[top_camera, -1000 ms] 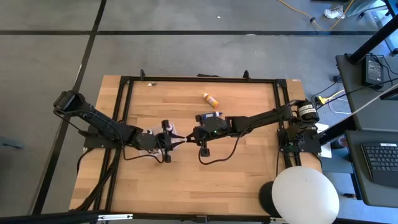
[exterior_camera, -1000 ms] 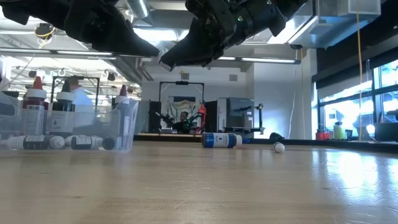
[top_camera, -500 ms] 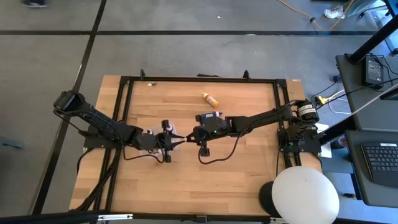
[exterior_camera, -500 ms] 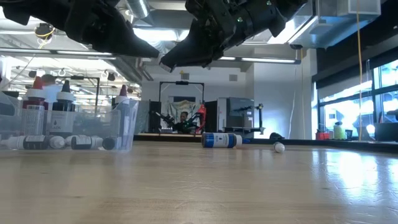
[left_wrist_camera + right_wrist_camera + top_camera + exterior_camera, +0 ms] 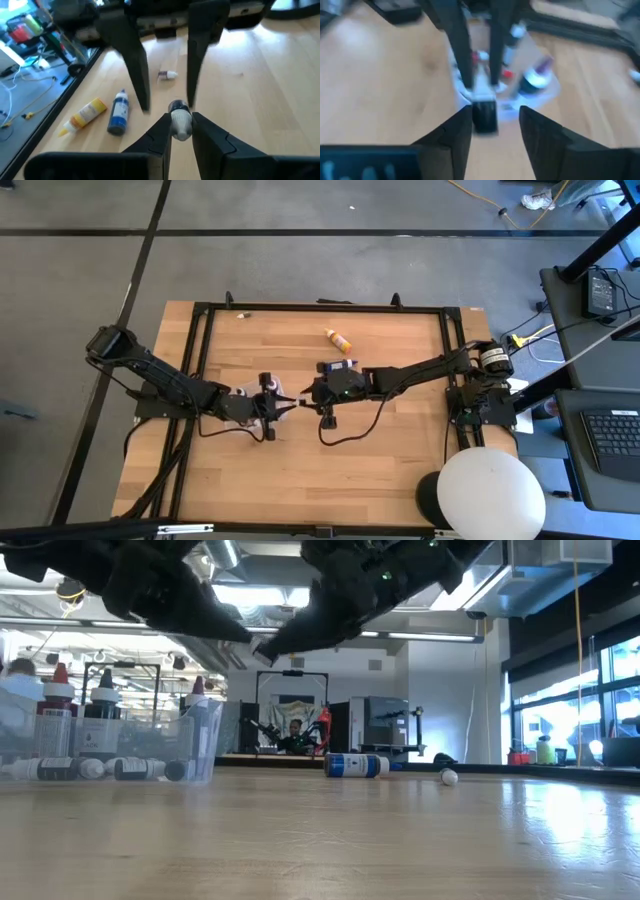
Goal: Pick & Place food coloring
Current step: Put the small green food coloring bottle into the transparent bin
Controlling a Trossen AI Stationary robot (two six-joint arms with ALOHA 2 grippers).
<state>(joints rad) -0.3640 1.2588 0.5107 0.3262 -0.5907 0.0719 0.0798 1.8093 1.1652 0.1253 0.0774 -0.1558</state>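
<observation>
From above I see the two arms reaching toward each other over the bench (image 5: pixel 350 470), meeting just beside the clear tray (image 5: pixel 268 405); the small bottle (image 5: pixel 297 402) between them is too tiny to make out here. An orange-yellow bottle (image 5: pixel 338 338) and a blue bottle (image 5: pixel 338 366) lie on the bench, well apart from the tray.

At bench level, both arms are cut off at the top; the tray (image 5: pixel 110 745) holds upright and lying dropper bottles.

My left wrist camera shows the left pincer (image 5: pixel 181 125) pinching the small bottle (image 5: pixel 180 121) at its white cap, body dark.

My right wrist camera, blurred, shows the right pincer (image 5: pixel 496 117) spread on either side of the bottle's dark end (image 5: pixel 484 116), with the tray just beyond.
</observation>
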